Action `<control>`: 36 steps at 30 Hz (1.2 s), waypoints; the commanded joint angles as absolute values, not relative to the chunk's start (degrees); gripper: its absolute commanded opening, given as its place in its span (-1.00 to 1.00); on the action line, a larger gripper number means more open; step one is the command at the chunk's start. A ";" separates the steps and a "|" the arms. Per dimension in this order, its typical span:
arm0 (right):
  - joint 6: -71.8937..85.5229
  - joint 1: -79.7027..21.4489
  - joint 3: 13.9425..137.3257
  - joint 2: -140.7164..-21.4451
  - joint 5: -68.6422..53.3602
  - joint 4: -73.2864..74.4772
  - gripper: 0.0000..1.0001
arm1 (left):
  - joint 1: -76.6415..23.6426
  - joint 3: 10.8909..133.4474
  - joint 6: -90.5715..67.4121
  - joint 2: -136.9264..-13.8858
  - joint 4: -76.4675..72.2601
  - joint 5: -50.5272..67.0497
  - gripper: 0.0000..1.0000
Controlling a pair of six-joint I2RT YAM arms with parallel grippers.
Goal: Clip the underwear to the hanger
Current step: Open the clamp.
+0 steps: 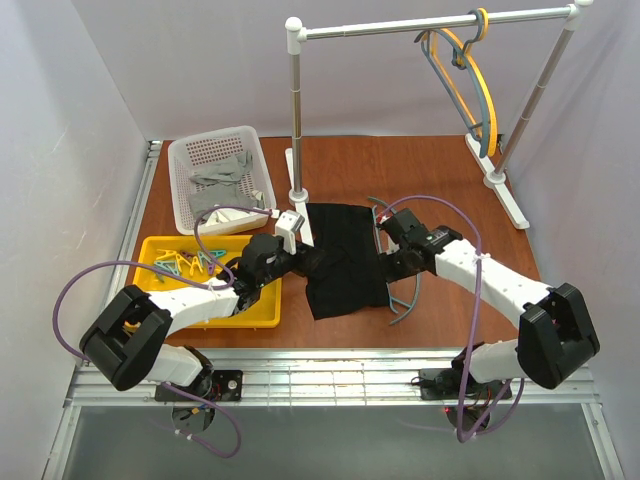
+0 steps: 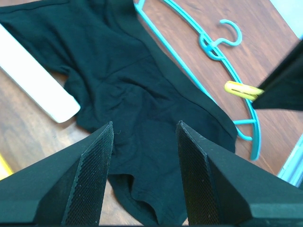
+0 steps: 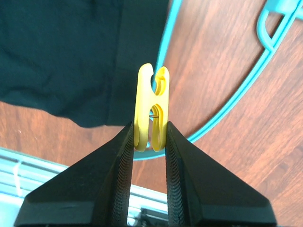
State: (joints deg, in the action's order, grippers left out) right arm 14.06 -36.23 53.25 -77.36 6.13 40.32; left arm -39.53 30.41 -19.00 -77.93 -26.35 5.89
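Note:
The black underwear lies flat on the wooden table, its waistband toward the right. The teal hanger lies beside and partly under that waistband. My right gripper is shut on the handle end of a yellow clothespin. The pin's mouth points at the hanger's arm along the waistband edge. My left gripper hovers open over the underwear's crotch and leg part, holding nothing. The yellow clothespin also shows there at the hanger's lower arm.
A white basket with grey cloths stands at the back left. A yellow tray of clothespins sits under my left arm. The rack's pole and white foot stand just behind the underwear. Yellow and grey-blue hangers hang on the rail.

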 commanded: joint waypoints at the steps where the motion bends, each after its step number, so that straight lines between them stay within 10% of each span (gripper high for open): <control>1: 9.07 -32.88 55.37 -78.48 0.44 44.91 -0.62 | -39.46 29.53 -16.70 -78.13 -28.30 10.54 -0.04; 36: 3.69 -27.16 58.27 -87.01 -5.89 45.35 -0.67 | -50.71 32.35 -11.34 -89.82 -38.84 12.30 -0.02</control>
